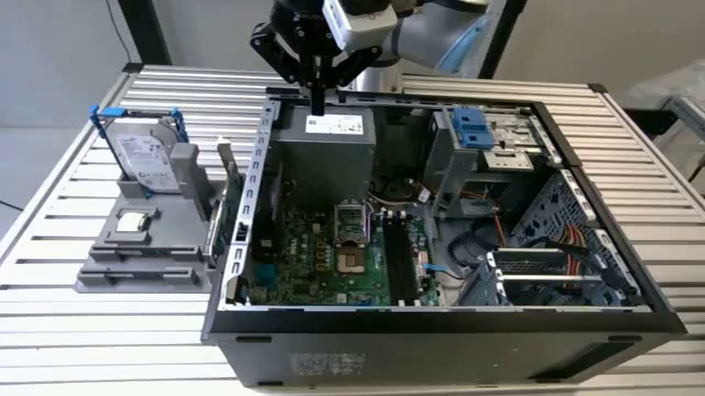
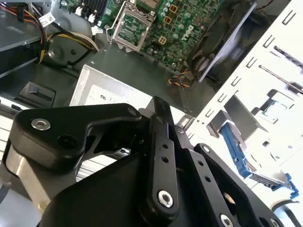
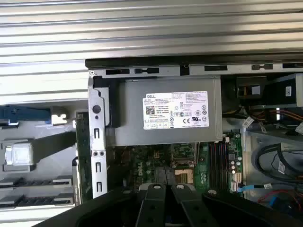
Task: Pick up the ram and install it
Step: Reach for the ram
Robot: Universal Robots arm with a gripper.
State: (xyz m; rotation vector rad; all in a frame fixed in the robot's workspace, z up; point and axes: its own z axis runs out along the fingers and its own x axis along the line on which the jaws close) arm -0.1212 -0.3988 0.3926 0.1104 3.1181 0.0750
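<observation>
An expansion card stands on its long edge in the grey holder (image 1: 144, 264), close to the open computer case's wall on the exterior view's left. In the first wrist view the card (image 3: 83, 161) is a thin green strip beside the white case bracket. My gripper (image 1: 317, 106) hangs above the back edge of the case, over the grey power supply (image 1: 325, 153), up and to the exterior view's right of the card. Its black fingers are shut with nothing between them, as both wrist views show (image 3: 168, 188) (image 2: 159, 105). Black memory slots (image 1: 399, 256) lie on the motherboard.
The holder also carries a silver hard drive with blue brackets (image 1: 149, 157) and a small square chip (image 1: 132, 221). Inside the case (image 1: 441, 318) are the processor socket (image 1: 348, 224), drive cages (image 1: 484, 140) and cables (image 1: 573, 247). All stands on a slatted metal table (image 1: 66, 330).
</observation>
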